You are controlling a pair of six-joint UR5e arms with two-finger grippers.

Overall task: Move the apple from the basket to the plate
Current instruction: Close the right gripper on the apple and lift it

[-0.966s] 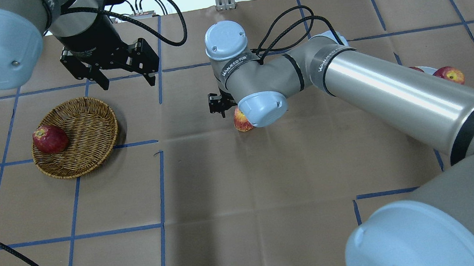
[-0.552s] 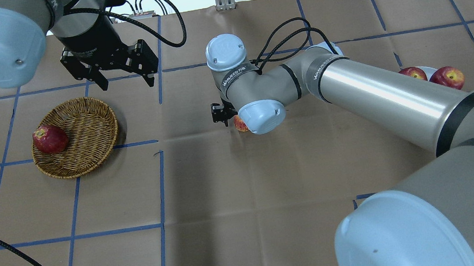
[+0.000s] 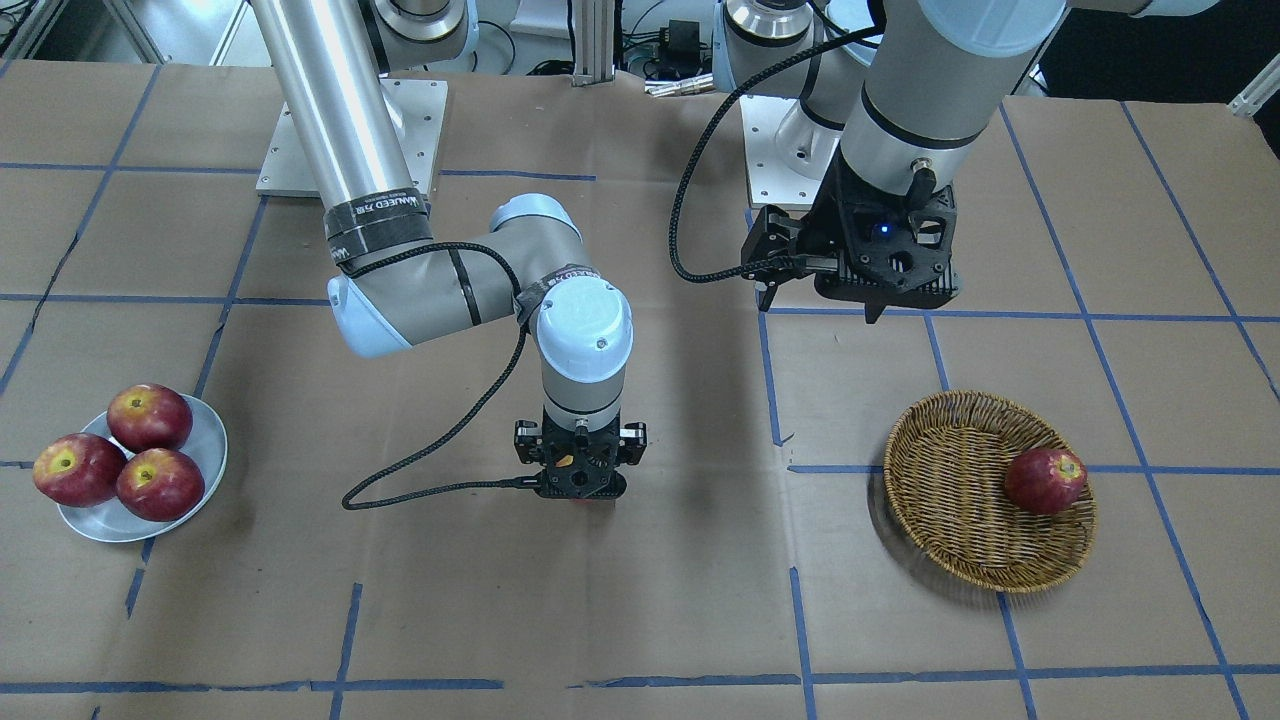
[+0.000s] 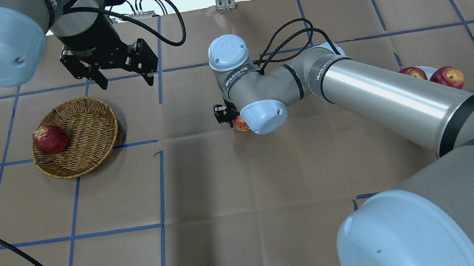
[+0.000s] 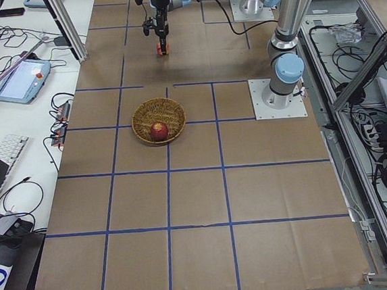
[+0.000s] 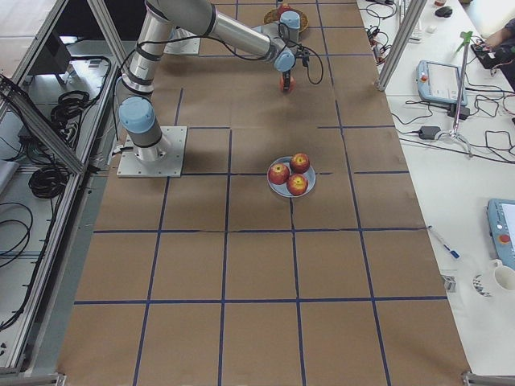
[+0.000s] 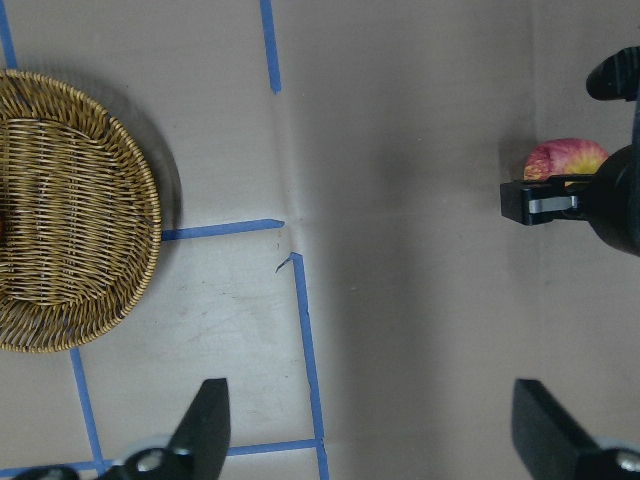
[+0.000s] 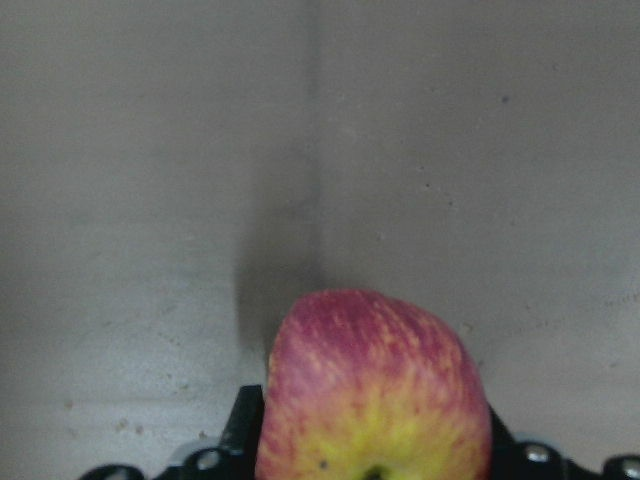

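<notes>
The pinkish-red apple (image 8: 375, 390) with a yellow patch sits at the table's middle (image 4: 240, 125). My right gripper (image 3: 582, 488) points straight down over it, with its fingers against both sides of the apple. The apple looks level with the table. It also shows in the left wrist view (image 7: 565, 160). My left gripper (image 4: 128, 84) is open and empty, and it hovers behind the wicker basket (image 4: 84, 123). The pale plate (image 3: 205, 430) lies far to the robot's right and is apart from both grippers.
A dark red apple (image 4: 50, 139) lies in the basket at its left rim. Three red apples (image 3: 150, 417) fill most of the plate. My right forearm (image 4: 384, 94) stretches across the right half of the table. Blue tape lines grid the brown paper.
My right wrist has sunk over the apple and now covers more of it. The apple has stayed in place. The left arm has barely moved.
</notes>
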